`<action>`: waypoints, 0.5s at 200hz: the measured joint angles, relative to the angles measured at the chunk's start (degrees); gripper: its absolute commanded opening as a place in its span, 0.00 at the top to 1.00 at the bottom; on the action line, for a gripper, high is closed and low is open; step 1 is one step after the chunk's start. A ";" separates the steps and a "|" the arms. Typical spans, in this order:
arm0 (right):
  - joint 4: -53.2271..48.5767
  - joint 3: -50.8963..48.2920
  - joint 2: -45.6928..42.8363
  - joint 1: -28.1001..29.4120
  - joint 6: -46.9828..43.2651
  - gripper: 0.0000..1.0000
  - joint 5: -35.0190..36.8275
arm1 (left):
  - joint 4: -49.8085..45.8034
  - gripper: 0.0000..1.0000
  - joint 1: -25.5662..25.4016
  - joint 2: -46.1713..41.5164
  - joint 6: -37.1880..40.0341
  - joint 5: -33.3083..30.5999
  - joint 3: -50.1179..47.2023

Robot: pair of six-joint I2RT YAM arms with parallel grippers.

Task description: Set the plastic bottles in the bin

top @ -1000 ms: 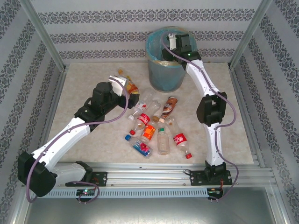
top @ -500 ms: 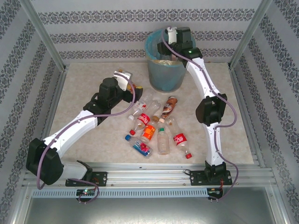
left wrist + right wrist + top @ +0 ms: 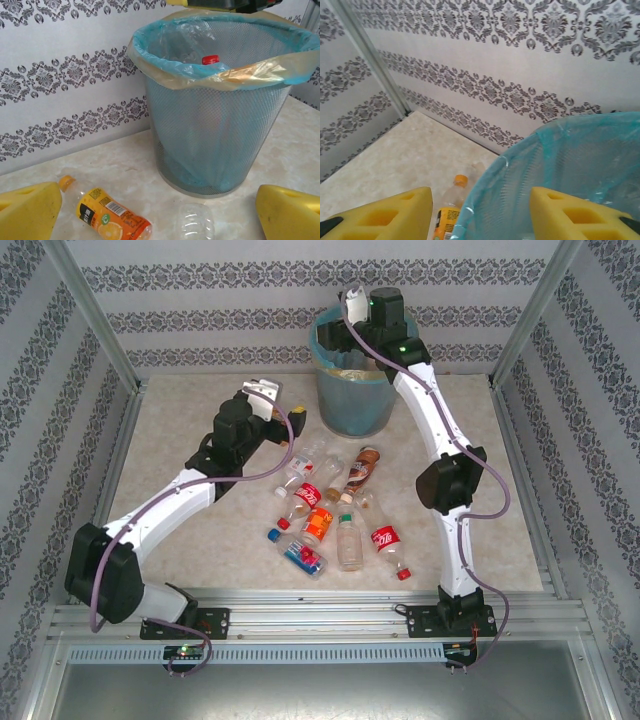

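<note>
Yellow fingers of the left gripper stand wide apart and grip nothing. On the table between them, nearer the left one, an orange-labelled bottle lies on its side with its orange cap toward the wall. The ribbed end of a clear bottle lies just beside it. Straight ahead stands the bin, grey mesh lined with a light blue bag folded over its rim.

The right gripper is only partly open and empty. It hangs over the bin's left rim, one finger outside the bag and one above its opening.

From above, the other loose bottles lie scattered on the table in front of the bin, between the two arms. Their labels are red, orange, brown and blue.

The tabletop is beige and marbled. White wallpaper with bands of dark damask closes it in on three sides, behind slanting aluminium posts. A metal rail along the near edge carries both arm bases.

The left wrist camera alone catches a red cap inside the bag. The right wrist camera looks over the rim toward the far left corner of the walls.
</note>
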 measured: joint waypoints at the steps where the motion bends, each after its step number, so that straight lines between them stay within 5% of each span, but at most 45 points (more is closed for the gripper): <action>1: 0.02 0.00 0.00 0.00 0.04 0.47 -0.11 | 0.02 0.00 0.02 0.15 0.00 -0.02 0.11; 100: 1.55 -0.26 -6.21 -0.24 1.01 0.43 -5.86 | 2.45 0.00 0.42 5.95 -0.55 -0.42 2.97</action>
